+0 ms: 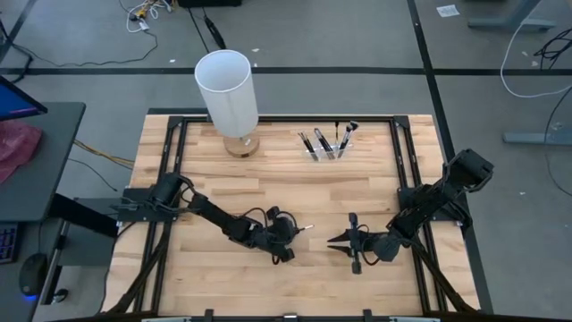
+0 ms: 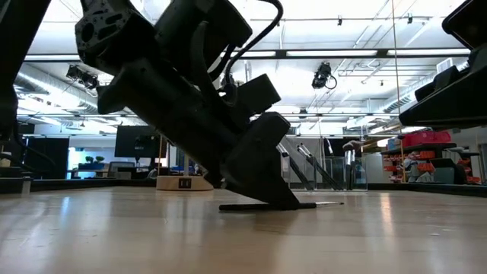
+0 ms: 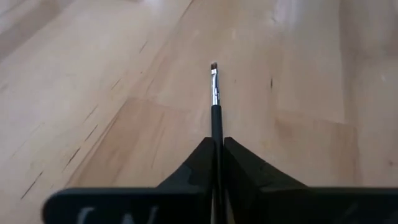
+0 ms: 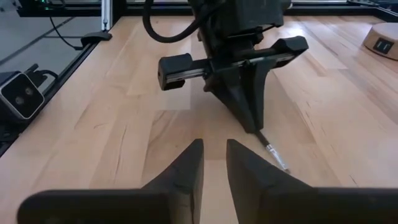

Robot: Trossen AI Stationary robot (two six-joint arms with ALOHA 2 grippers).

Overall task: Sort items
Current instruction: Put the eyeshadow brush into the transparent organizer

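Observation:
A thin brush (image 3: pixel 215 87) with a dark handle, silver ferrule and small bristle tip sticks out ahead of my left gripper (image 3: pixel 216 142), which is shut on it near the table's middle (image 1: pixel 297 231). Opposite it, a short way toward the table's right, my right gripper (image 4: pixel 214 150) points at the left one (image 4: pixel 249 93). Its fingers are narrowly open with nothing between them. Several more brushes (image 1: pixel 344 136) stand in a small clear holder (image 1: pixel 323 154) at the far side. My left gripper pinches the brush's dark handle (image 3: pixel 216 127) between its two fingers. The fingers slant down from the table's left, and the brush lies nearly flat at an angle to them. Its ferrule and bristle tip (image 4: pixel 278 160) jut out ahead, low at the tabletop and nearly level.
A tall white cylinder (image 1: pixel 228 89) stands on a round wooden base at the table's far left. Bare wood lies between the grippers and the holder and along the near edge (image 1: pixel 295 295). A black frame (image 1: pixel 179 134) borders the table.

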